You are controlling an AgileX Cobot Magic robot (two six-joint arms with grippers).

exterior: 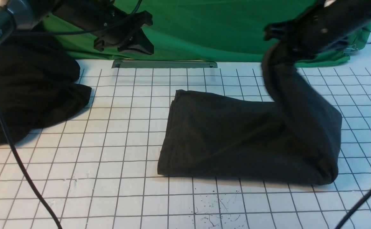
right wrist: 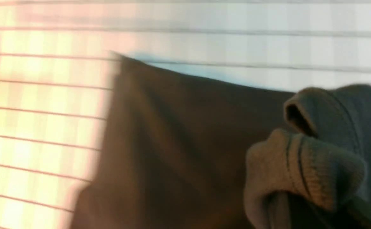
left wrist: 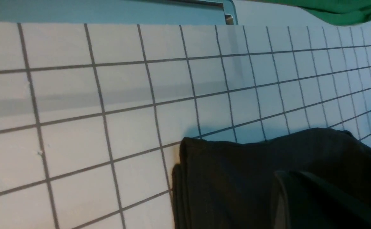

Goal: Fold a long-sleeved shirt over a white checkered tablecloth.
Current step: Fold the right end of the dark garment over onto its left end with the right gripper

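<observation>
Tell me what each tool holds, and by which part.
The right tool grips the shirt by its raised right end, beside a ribbed cuff; the left tool, shut, holds nothing.

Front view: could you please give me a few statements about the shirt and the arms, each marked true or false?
1. The right end effector holds part of the shirt up off the tablecloth. True.
2. The left end effector grips the shirt too. False: it hangs apart from it, before the backdrop.
3. Another dark heap lies at the robot's left. True.
4. The shirt lies wholly flat. False: its right side rises.
</observation>
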